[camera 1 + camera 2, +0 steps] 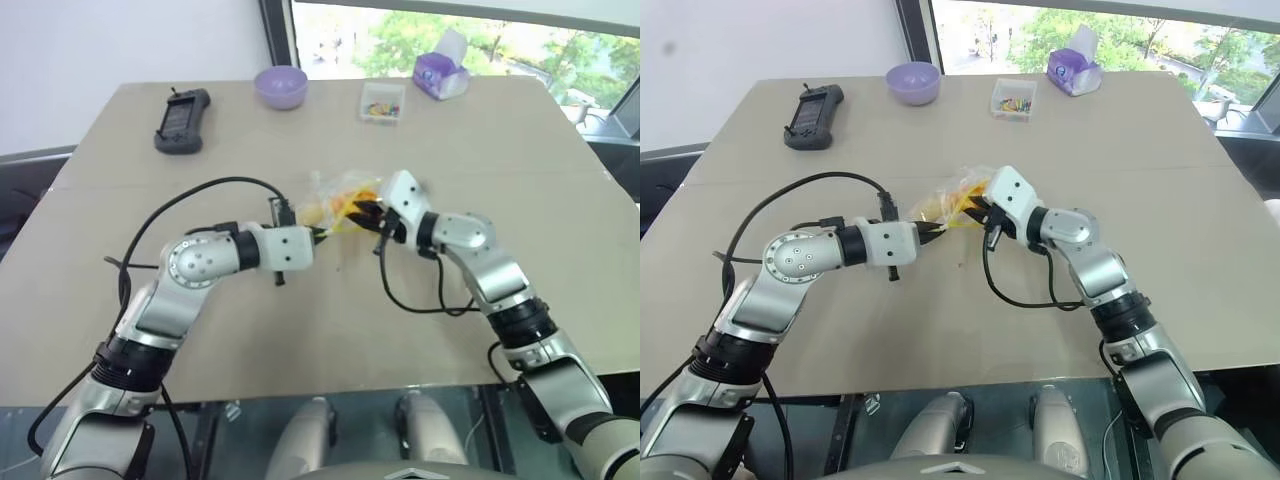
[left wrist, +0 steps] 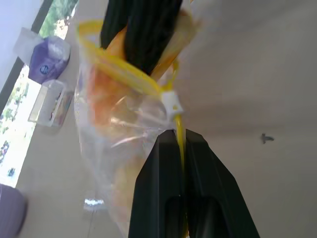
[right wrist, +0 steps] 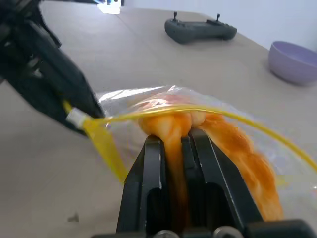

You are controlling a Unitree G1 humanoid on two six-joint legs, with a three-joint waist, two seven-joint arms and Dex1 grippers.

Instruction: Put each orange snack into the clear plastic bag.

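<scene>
The clear plastic bag (image 1: 335, 198) hangs crumpled just above the middle of the table, between my two grippers. My left gripper (image 2: 181, 139) is shut on one end of the bag's yellow closure strip (image 2: 124, 72), holding the mouth up. My right gripper (image 3: 173, 141) is shut on a soft orange snack (image 3: 168, 123) at the bag's mouth, with the strip running across the snack. More orange (image 2: 99, 101) and a paler yellow lump (image 1: 314, 212) show through the bag's film. Whether those are separate pieces I cannot tell.
Along the far edge of the table (image 1: 300, 330) stand a grey handheld controller (image 1: 182, 120), a purple bowl (image 1: 281, 86), a small clear box of coloured bits (image 1: 383, 102) and a purple tissue pack (image 1: 441, 72). Black cables loop off both wrists.
</scene>
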